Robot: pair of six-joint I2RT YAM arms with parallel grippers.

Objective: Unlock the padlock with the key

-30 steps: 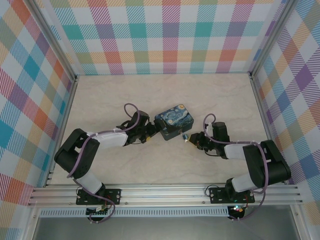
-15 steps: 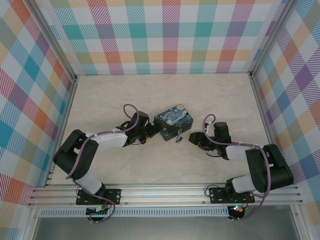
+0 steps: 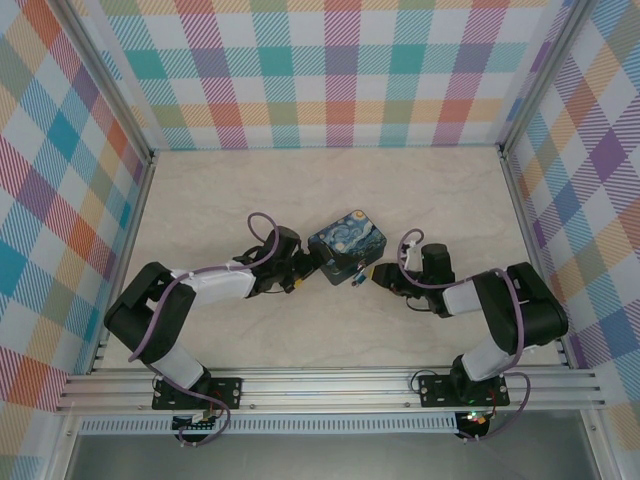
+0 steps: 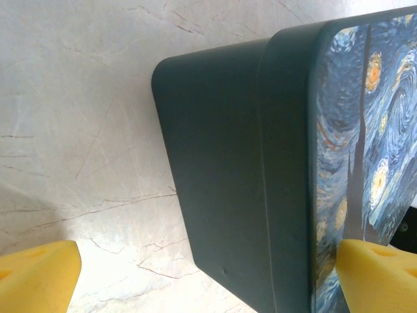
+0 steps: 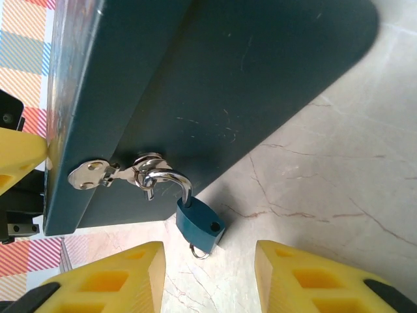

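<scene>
The pale marbled desk (image 3: 330, 190) lies under me, with checked walls (image 3: 340, 70) on three sides. My left arm (image 3: 215, 282) and my right arm (image 3: 500, 310) both bend inward from their bases towards the middle of the desk, where the dark-blue box (image 3: 348, 243) with the swirling starry print sits flat, turned at an angle to me.

My left pincer (image 3: 306, 268) is at the box's left side. From its wrist camera, its yellow fingers (image 4: 36, 277) are spread as wide as they go. One is out over bare desk, well clear of the box's plain dark wall. The other sits at the edge of the printed lid (image 4: 371, 130), and I cannot tell whether it touches there. A corner of the box stands between the two fingers, but they are not clamped on it.

My right pincer (image 3: 373, 274) is at the box's near right side. Its yellow fingers (image 5: 111, 280) are partly apart, with only bare desk in the gap, so it has hold of nothing.

Just ahead of that gap, a silvery hasp (image 5: 98, 175) is fixed to the box's dark side wall. The padlock (image 5: 200, 223) hangs from it, close to the desk. Its thin shackle (image 5: 174, 179) is hooked through the hasp's loop and its blue-teal body is tilted. I cannot tell whether the shackle is latched into the body. A small wire ring (image 5: 198, 250) sticks out below the body.
</scene>
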